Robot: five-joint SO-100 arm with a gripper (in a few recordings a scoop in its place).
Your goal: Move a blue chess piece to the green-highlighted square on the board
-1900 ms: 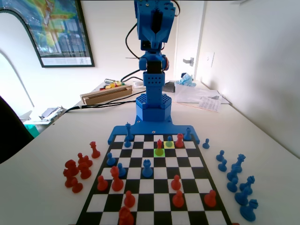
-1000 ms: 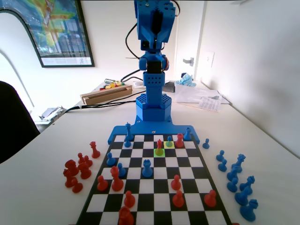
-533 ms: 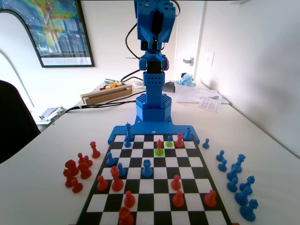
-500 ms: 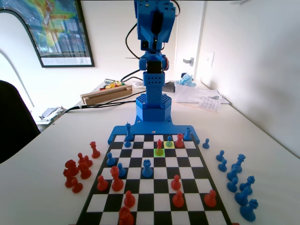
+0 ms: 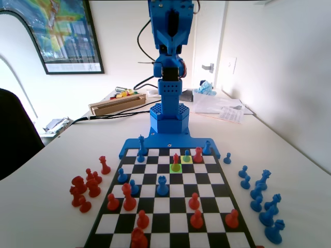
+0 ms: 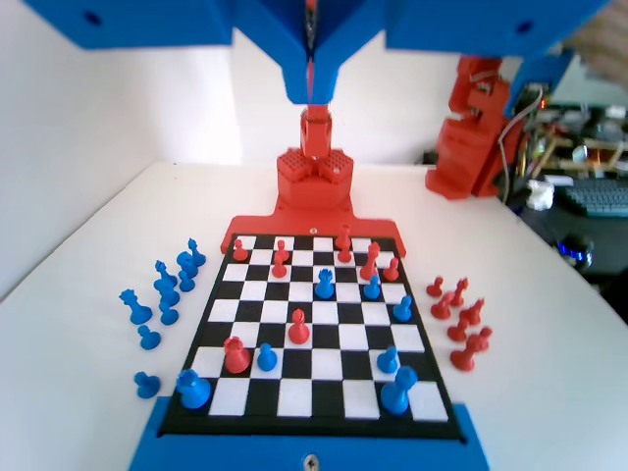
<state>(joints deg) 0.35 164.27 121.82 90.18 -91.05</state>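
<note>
The blue pawn (image 5: 186, 155) stands on the yellow-tinted square, two rows from the arm's base; in the wrist view this blue pawn (image 6: 266, 356) is low and left of centre. The green-highlighted square (image 5: 172, 169) lies diagonally beside it, toward the camera, and a red bishop (image 5: 176, 160) stands on it. My gripper (image 5: 173, 32) is raised high above the arm's base, clear of the board (image 5: 170, 206). In the wrist view the gripper (image 6: 312, 90) has its jaws pressed together with nothing between them.
Several captured blue pieces (image 5: 258, 191) stand off the board on the right in the fixed view, and several red ones (image 5: 85, 186) on the left. A taller blue piece (image 5: 162, 185) and red pieces (image 5: 194, 201) fill mid-board. A dark shape (image 5: 13, 139) sits at the left edge.
The raised arm's upper part has shifted slightly. The dark shape at the left edge has come further into view. No piece on the board has moved.
</note>
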